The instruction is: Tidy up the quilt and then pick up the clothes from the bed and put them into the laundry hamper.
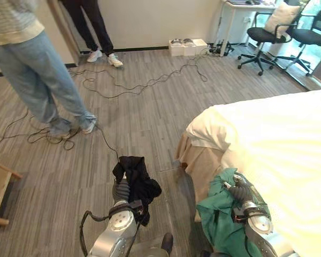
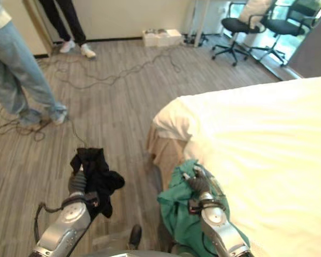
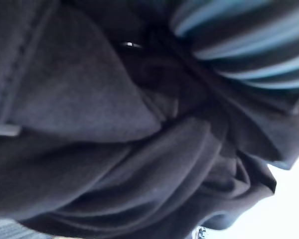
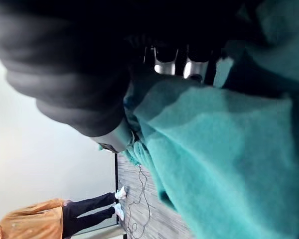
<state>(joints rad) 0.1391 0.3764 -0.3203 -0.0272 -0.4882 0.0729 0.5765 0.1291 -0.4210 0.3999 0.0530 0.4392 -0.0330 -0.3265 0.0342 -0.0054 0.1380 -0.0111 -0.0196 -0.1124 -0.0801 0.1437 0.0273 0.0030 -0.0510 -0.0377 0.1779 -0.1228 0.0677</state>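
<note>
The left robot hand (image 1: 121,188) clutches a crumpled black cloth garment (image 1: 137,179); the right robot hand (image 2: 197,183) grips a teal fleece garment (image 2: 177,211). Both clothes seem collected, so the carrying step is in hand. Next comes finding the laundry hamper and dropping both in.

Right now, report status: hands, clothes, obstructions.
Left hand shut on black garment, held over floor. Right hand shut on green garment at bed corner. Cables and two people ahead on floor.

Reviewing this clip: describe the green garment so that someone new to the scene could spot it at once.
Start at the big bed with the pale quilt on the robot's right and follow its near corner down. There the green garment hangs bunched, with the right robot hand curled into it. It is teal, unlike the black garment held by the left robot hand over the wooden floor.
</note>
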